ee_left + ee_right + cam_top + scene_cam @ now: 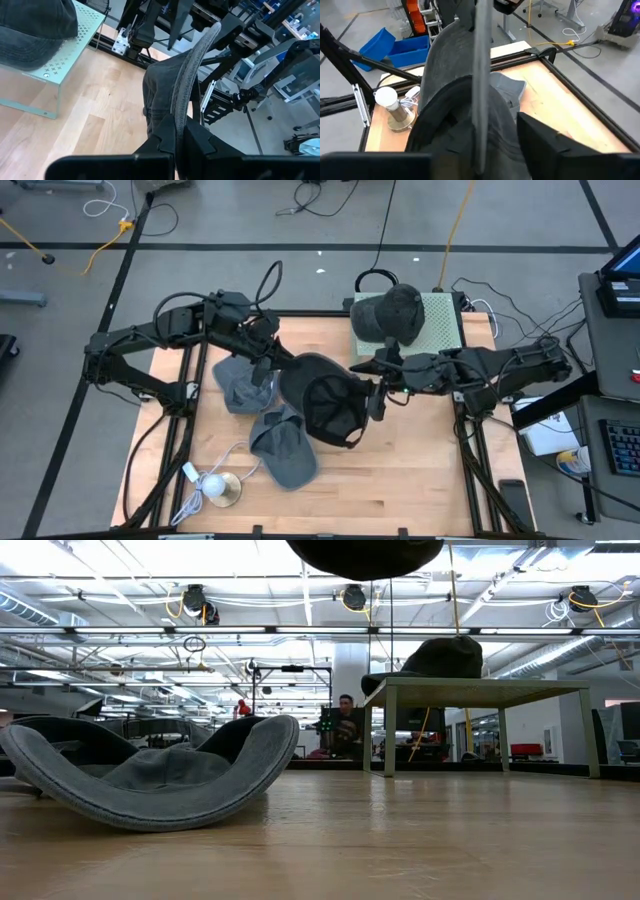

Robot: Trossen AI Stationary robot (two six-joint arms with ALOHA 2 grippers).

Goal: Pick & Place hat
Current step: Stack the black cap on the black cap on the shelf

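Observation:
A black cap [325,405] hangs in the air between both arms over the table's middle; only its underside [365,555] shows at the top edge of the low view. My left gripper [275,370] is shut on its left side, and my right gripper [377,395] is opening on its right side. Two grey caps [240,385] [283,448] lie on the wood; the nearer one [150,775] rests on its crown and brim. Another dark cap [390,312] sits on a pale green stand [440,320] at the far edge. My left gripper [179,131] pinches the black cap's stitched brim edge [186,100] between its two fingers, coming from the table's left. The brim stands on edge beyond the fingers, and the cap is lifted clear of the table. My right gripper [480,140] is letting go of the cap's rim [480,85] from the table's right, with cloth between its fingers [545,140]. One finger seems inside the crown and one outside. The cap is lifted clear.
A small lamp-like thing with a white bulb and cord [218,488] lies at the near left corner. The green stand [480,690] rises on legs at the far right. Bare wood [400,480] lies on the near right. A person sits in the room behind [345,725].

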